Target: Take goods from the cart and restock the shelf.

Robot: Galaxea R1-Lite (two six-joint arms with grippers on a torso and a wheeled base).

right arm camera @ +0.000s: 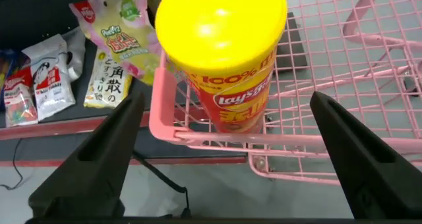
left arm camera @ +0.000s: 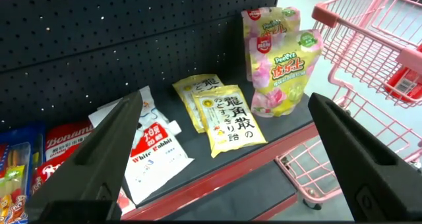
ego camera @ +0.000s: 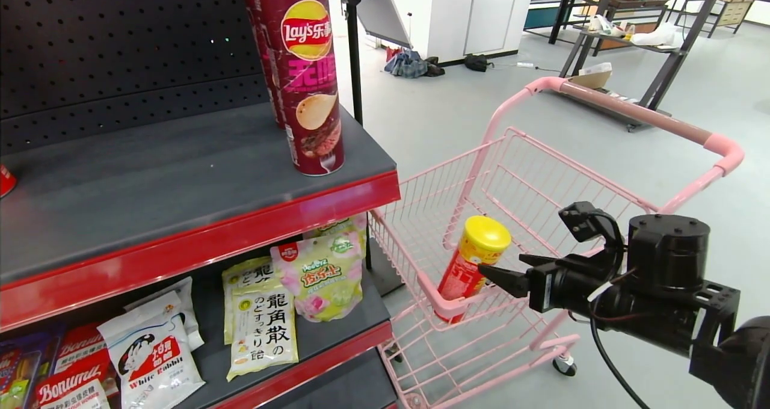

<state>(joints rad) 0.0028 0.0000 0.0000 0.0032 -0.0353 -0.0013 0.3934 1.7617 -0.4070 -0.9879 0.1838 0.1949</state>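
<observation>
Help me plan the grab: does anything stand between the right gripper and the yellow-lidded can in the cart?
Partly. In the right wrist view the cart's pink top rail crosses in front of the yellow-lidded can at its lower body. Its lid and upper label rise clear above the rail, in line with the gap between the right gripper and its open fingers.

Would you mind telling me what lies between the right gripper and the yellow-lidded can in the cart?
The cart's pink top rail crosses in front of the yellow-lidded can, between it and the open right gripper, as the right wrist view shows.
</observation>
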